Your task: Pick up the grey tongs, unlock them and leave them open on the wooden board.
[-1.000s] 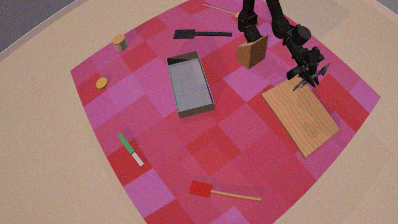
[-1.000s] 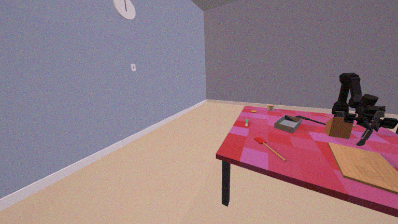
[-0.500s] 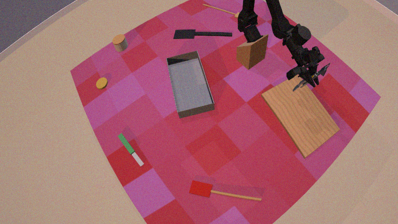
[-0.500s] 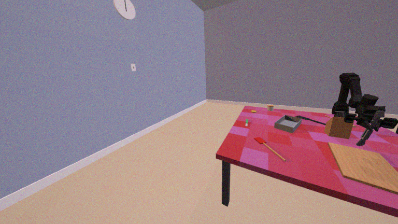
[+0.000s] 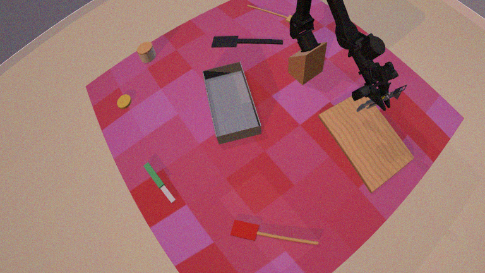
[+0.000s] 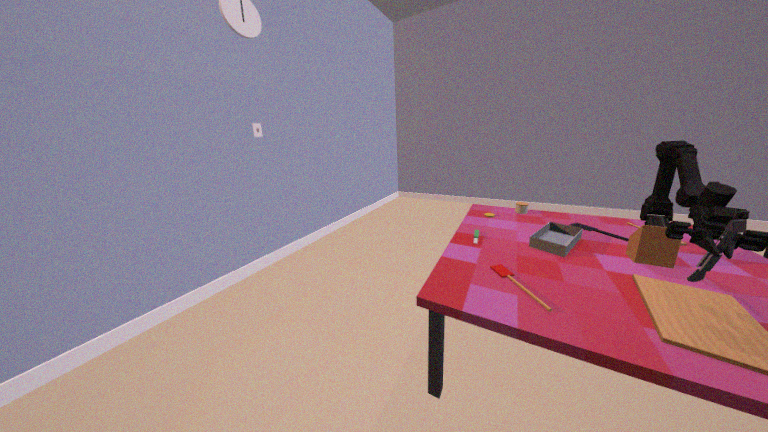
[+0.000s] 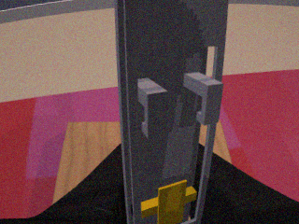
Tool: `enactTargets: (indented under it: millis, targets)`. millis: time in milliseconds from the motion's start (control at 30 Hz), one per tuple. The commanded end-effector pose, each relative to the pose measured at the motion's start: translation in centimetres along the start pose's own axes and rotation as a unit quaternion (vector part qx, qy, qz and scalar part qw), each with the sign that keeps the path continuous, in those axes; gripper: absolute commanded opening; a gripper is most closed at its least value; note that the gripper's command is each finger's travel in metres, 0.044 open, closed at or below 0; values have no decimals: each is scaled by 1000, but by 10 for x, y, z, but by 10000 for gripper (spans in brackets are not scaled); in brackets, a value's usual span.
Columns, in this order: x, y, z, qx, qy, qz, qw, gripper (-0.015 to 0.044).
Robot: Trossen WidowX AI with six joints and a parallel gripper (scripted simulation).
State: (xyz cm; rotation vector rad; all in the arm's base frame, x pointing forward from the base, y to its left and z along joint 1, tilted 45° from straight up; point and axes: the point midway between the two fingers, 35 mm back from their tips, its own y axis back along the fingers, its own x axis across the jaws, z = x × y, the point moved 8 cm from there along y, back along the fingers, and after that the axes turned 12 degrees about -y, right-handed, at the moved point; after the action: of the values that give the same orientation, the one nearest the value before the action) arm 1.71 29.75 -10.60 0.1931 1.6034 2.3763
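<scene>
The grey tongs (image 5: 364, 106) (image 6: 704, 266) (image 7: 145, 42) are off the roasting tin and in the air, above the back edge of the wooden board (image 5: 368, 148) (image 6: 702, 314) (image 7: 89, 154). My gripper (image 5: 384, 102) (image 6: 719, 246) (image 7: 157, 146) is shut on them. They are steeply tilted, tips slanting down in the exterior view. A yellow piece (image 7: 172, 203) shows on the tongs in the wrist view. The arms look close together; I cannot tell whether the lock is released. The roasting tin (image 5: 239, 135) (image 6: 546, 245) stands empty left of the board.
A wooden block (image 5: 307, 64) (image 6: 656, 247) stands behind the board, near the arm. A black spatula (image 5: 225, 41) lies behind the tin. A red spatula (image 5: 244, 230) (image 6: 501, 270), a green-handled tool (image 5: 153, 175), a yellow disc (image 5: 123, 101) and a jar (image 5: 146, 55) are farther off.
</scene>
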Motion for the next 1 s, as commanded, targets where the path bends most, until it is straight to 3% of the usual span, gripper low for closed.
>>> enactTargets:
  millis: [0, 967]
  targets:
    - [3, -10, 7, 20, -1, -2, 1000, -150]
    - [9, -59, 25, 196, 2, -37, 980, -150]
